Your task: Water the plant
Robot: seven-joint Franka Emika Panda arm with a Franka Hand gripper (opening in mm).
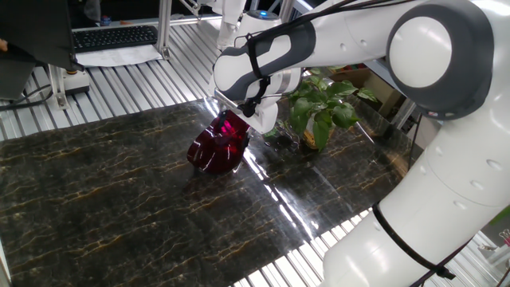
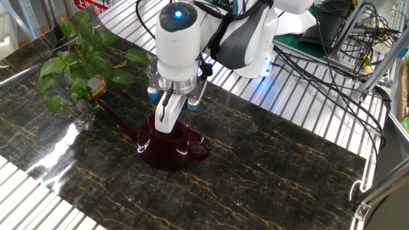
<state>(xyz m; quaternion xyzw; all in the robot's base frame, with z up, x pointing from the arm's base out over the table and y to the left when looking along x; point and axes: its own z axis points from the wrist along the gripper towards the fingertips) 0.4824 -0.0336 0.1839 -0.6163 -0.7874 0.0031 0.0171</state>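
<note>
Dark marble tabletop with thin gold lines (image 2: 268,166), ribbed metal strips along its edges. Small potted plant with bright green heart-shaped leaves on thin stems (image 2: 80,64) (image 1: 323,108), standing close to a far edge of the tabletop, near a corner. Dark red see-through watering can with a long thin spout (image 2: 172,148) (image 1: 217,147), sitting flat nearer the middle, spout reaching toward the plant but not touching the leaves. White two-finger gripper (image 2: 163,122) (image 1: 237,125), pointing straight down at the top opening of the can, fingers wide apart, tips at the rim. Not pinching the rim. Big white arm bending above.
</note>
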